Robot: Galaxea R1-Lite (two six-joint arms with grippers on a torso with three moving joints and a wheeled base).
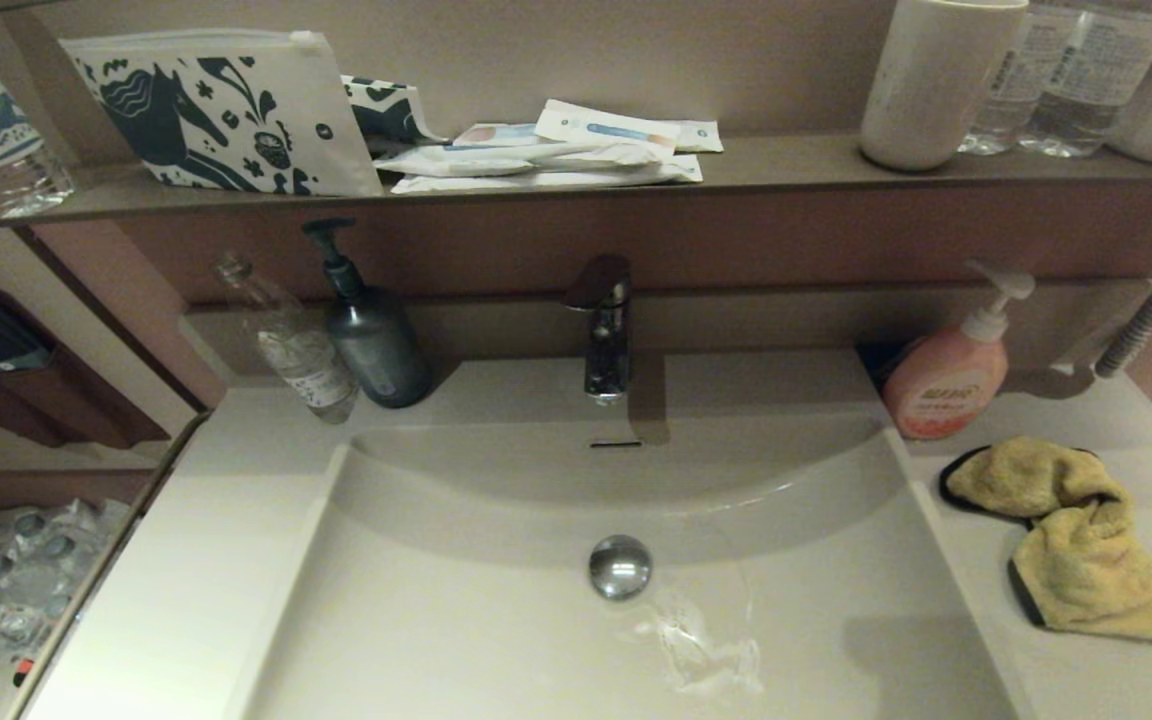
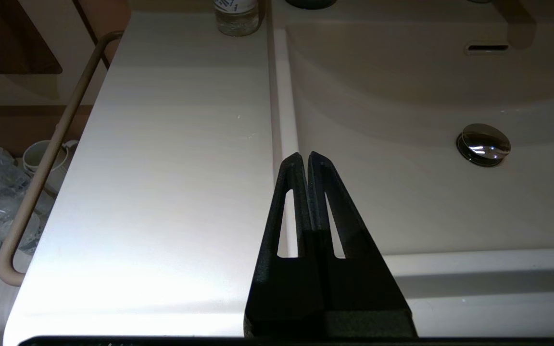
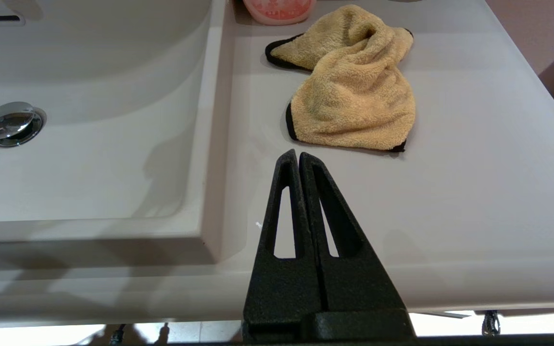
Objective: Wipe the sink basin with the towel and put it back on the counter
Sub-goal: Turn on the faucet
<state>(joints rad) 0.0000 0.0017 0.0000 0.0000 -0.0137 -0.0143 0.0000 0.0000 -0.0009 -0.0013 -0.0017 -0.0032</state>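
The mustard-yellow towel (image 1: 1066, 535) lies crumpled on the off-white counter (image 1: 1116, 670) to the right of the sink basin (image 1: 496, 620), just in front of the pink soap bottle (image 1: 946, 385). A wet smear shows in the basin beside the chrome drain plug (image 1: 620, 566). In the right wrist view my right gripper (image 3: 298, 154) is shut and empty, hovering over the counter a short way before the towel (image 3: 354, 91). In the left wrist view my left gripper (image 2: 304, 156) is shut and empty above the basin's left rim. Neither gripper appears in the head view.
A chrome faucet (image 1: 604, 330) stands behind the basin, with the overflow slot (image 1: 616, 443) below it. A dark pump bottle (image 1: 371, 330) and a clear bottle (image 1: 291, 345) stand at the back left. The brown shelf (image 1: 786, 165) above carries a pouch, packets, a cup and bottles.
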